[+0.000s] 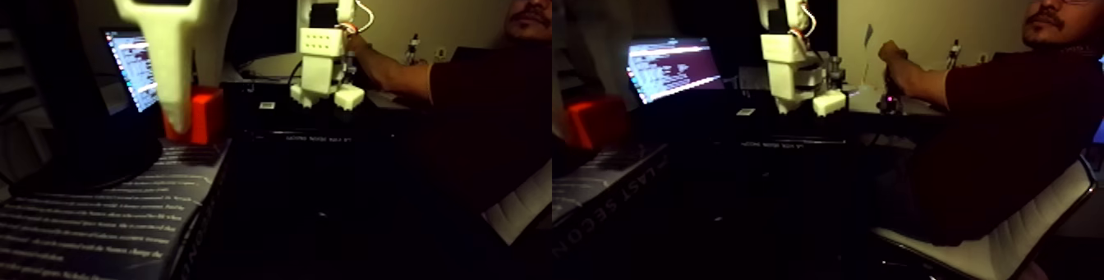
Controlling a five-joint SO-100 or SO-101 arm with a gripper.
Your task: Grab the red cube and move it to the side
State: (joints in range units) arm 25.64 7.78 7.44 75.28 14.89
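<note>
The red cube [207, 114] shows in the left half of the fixed view at the far end of a dark printed box [107, 218], and again in the right half [595, 123]. My white gripper [176, 124] hangs close to the camera. One long finger [172, 61] points down in front of the cube's left side and covers part of it. A sliver of red shows left of the fingertip. The other finger is hidden, so whether the cube is clamped is unclear. The cube's underside is about level with the box top.
The arm's white base [324, 70] stands on a dark desk behind the box. A lit laptop screen [131, 66] is at the left. A person [1010, 111] sits at the right on a white chair [1010, 238], hand [891, 57] on a device.
</note>
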